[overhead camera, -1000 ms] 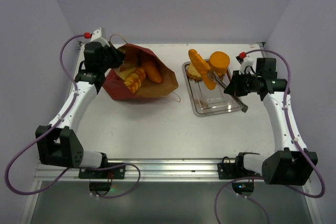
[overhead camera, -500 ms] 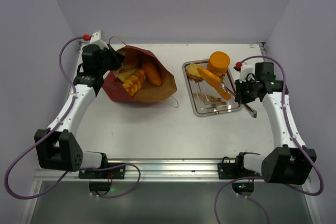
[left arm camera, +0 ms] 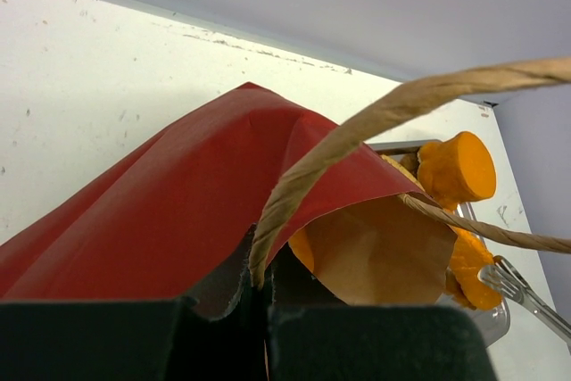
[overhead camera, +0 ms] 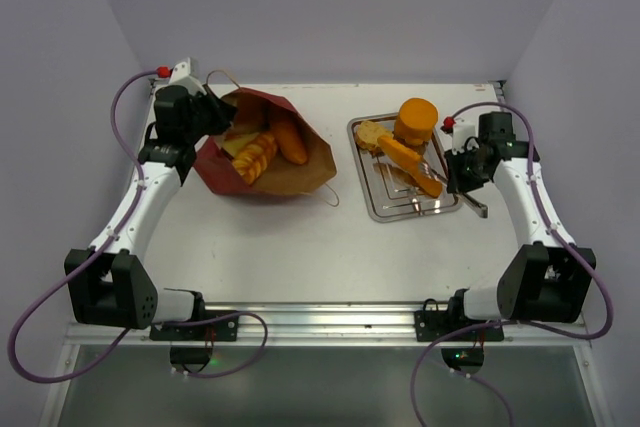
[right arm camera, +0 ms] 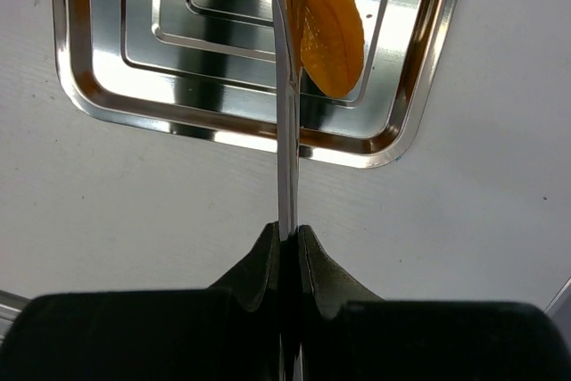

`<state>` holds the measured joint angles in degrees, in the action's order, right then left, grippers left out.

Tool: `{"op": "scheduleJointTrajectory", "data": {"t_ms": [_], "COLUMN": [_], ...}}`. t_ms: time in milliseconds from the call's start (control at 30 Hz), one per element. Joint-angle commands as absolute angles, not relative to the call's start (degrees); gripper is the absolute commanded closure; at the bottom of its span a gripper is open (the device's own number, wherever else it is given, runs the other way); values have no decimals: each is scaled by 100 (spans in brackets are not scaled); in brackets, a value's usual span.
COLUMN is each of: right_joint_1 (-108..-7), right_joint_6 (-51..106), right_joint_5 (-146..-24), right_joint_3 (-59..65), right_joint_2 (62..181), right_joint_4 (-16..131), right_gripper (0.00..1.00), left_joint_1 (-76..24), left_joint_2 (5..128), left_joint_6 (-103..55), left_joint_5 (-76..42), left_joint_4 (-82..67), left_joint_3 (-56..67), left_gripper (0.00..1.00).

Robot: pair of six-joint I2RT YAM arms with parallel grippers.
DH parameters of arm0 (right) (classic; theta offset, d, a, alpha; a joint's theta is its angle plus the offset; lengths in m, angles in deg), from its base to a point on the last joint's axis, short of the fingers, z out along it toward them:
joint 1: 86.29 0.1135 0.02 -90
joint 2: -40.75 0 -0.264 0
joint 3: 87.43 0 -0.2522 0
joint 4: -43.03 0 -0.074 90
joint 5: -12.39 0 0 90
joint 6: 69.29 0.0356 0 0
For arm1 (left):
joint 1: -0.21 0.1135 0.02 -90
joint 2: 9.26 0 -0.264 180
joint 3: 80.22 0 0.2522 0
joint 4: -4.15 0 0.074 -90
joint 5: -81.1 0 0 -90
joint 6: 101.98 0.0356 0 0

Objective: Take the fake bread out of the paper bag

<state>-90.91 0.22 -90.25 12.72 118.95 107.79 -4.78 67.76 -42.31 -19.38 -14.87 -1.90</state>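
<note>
Seen from above, the paper bag (overhead camera: 300, 172) lies open at the far left of the table (overhead camera: 300, 247) with golden fake bread (overhead camera: 258, 152) inside, and a bun (overhead camera: 417, 119) sits on the steel tray (overhead camera: 395, 197) to the right. The left wrist view shows the left gripper (left arm camera: 268, 301) pinched tight on the bag's red rim under a twine handle (left arm camera: 357, 136). The right wrist view shows the right gripper (right arm camera: 285, 236) clamped on steel tongs (right arm camera: 285, 158), which pinch an orange loaf (right arm camera: 330, 28) over the tray.
</note>
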Motion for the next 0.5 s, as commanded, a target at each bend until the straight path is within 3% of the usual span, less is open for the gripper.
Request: {"op": "scheduleJointTrajectory", "data": {"t_ms": [0, 200, 467], "right_joint_1": [-9138, -9156, -9191], "right_joint_6": [-20, 6, -12], "right_joint_5": [-8930, -8921, -8947], "right_joint_3": [920, 735, 612], "right_joint_2": [12055, 12196, 12153], "right_joint_4": [10522, 10495, 10469], "right_gripper": [92, 75, 69], "left_joint_1": [-410, -401, -392], "left_joint_2": [6501, 6501, 6510], "left_joint_6": [-4107, -4098, -4072], "left_joint_5": [-2068, -2076, -2076], "left_joint_4": [-1120, -1129, -1163], "left_joint_3": [-177, -168, -116], "left_gripper": [100, 100, 100]}}
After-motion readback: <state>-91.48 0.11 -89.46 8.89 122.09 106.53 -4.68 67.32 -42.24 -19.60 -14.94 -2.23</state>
